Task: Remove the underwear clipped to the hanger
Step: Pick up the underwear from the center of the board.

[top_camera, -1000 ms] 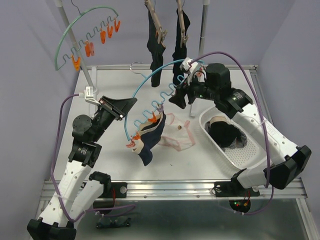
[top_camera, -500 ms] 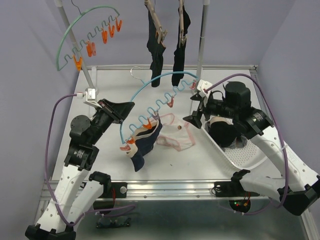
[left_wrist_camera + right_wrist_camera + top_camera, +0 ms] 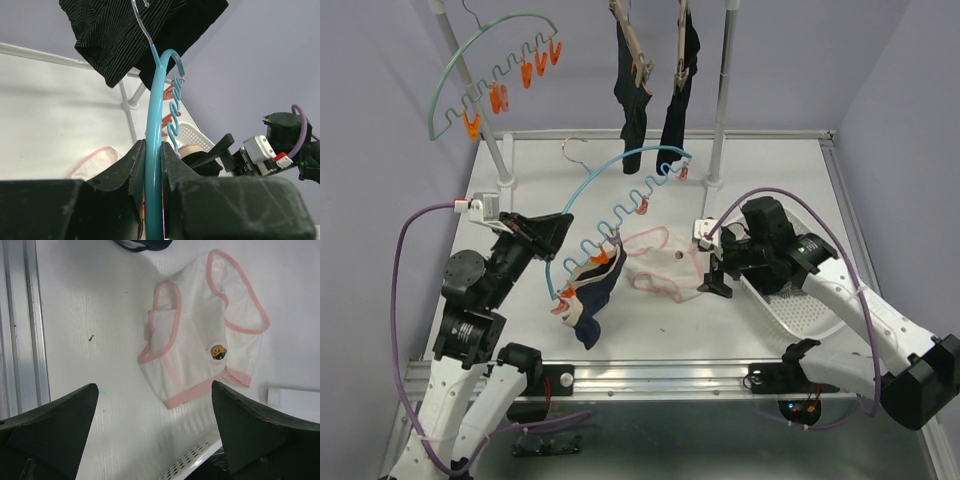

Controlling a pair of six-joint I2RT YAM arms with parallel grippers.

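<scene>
Blue hanger (image 3: 156,100) sits clamped in the left gripper (image 3: 153,165), centre-left; the right gripper (image 3: 715,278) hangs wide open, empty, above pink-trimmed white underwear (image 3: 200,340) on the surface (image 3: 770,180).

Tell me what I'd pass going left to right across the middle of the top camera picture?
left claw gripping the blue hanger → navy underwear → pink-white underwear → right claw → white basket

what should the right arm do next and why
Probably lower the right gripper onto the pink-trimmed underwear: it lies loose on the table directly below the open jaws, beside the basket. The left gripper is shut on the hanger, where a navy pair is clipped.
</scene>
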